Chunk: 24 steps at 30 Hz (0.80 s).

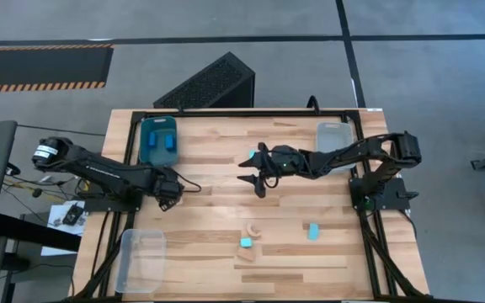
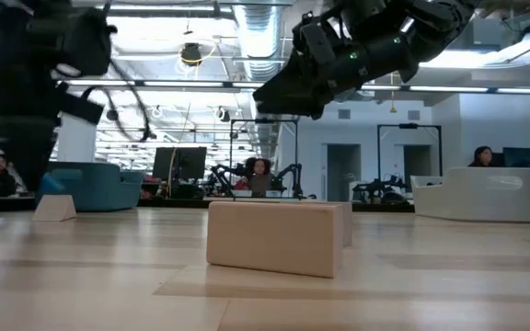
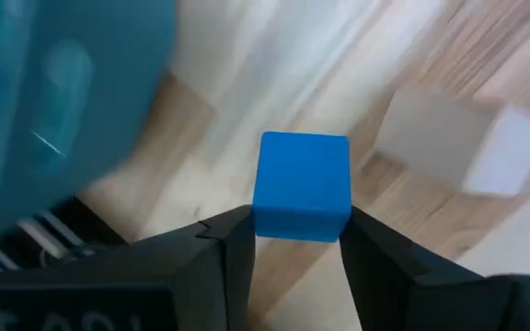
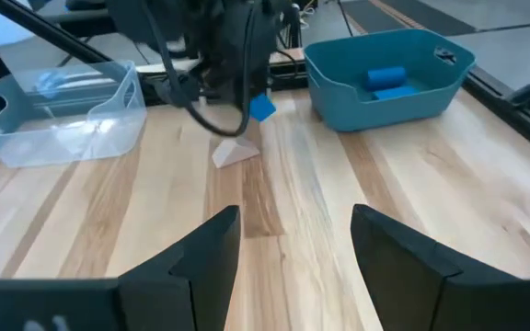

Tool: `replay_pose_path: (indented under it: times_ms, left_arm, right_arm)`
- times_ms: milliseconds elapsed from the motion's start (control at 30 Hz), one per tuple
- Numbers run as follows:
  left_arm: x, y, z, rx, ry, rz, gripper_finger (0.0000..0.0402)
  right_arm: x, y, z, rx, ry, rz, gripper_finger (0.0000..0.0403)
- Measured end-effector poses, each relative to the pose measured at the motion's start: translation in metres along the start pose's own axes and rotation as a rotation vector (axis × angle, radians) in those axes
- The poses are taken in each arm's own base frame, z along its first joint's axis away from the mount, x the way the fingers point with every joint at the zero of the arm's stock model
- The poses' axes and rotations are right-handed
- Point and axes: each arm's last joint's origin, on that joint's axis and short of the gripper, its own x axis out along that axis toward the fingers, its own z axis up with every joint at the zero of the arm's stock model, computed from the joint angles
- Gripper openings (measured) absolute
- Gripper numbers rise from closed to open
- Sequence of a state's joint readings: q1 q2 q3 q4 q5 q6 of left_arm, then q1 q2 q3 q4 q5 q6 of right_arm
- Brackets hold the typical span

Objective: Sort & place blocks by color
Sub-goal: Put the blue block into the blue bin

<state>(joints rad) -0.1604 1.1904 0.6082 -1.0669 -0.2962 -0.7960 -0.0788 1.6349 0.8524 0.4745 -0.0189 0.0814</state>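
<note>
My left gripper (image 1: 168, 190) is near the table's left side, just on the near side of the teal bin (image 1: 160, 140), and is shut on a dark blue cube (image 3: 302, 184). Two dark blue blocks (image 4: 386, 77) lie in that bin. A small tan wedge (image 4: 236, 153) rests on the table under the cube. My right gripper (image 1: 253, 175) hovers open over the table's middle and touches nothing. A tan arch (image 1: 251, 228), a cyan block (image 1: 246, 242), a tan block (image 1: 247, 253) and another cyan block (image 1: 313, 231) lie near the near edge. My left gripper pinches the dark blue cube between its two fingers (image 3: 233, 241), which sit on two opposite side faces (image 3: 267, 216). The fingers come from above, pointing down. The cube (image 4: 261, 108) is lifted clear of the table, above the tan wedge.
One clear bin (image 1: 141, 257) sits at the near left corner and another (image 1: 335, 135) at the far right. A small cyan block (image 1: 249, 155) lies by my right gripper. A black case (image 1: 209, 84) stands beyond the far edge. People sit in the room behind.
</note>
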Motion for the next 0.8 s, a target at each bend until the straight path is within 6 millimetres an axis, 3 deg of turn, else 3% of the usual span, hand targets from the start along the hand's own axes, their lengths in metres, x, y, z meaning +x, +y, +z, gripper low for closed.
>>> replay_pose_path:
  times_ms: [267, 567, 800]
  left_arm:
    - [-0.033, 0.016, 0.024, -0.004, -0.1, 0.118, 0.0111]
    - [-0.022, 0.063, 0.051, -0.107, -0.094, 0.263, 0.0113]
    - [-0.007, 0.092, 0.069, -0.229, -0.1, 0.193, 0.0113]
  right_arm:
    - [0.0, -0.001, 0.0, -0.01, 0.004, -0.002, 0.0233]
    - [0.0, 0.0, 0.0, -0.005, 0.003, 0.003, 0.0233]
    - [0.0, 0.003, -0.001, -0.004, 0.004, 0.011, 0.0233]
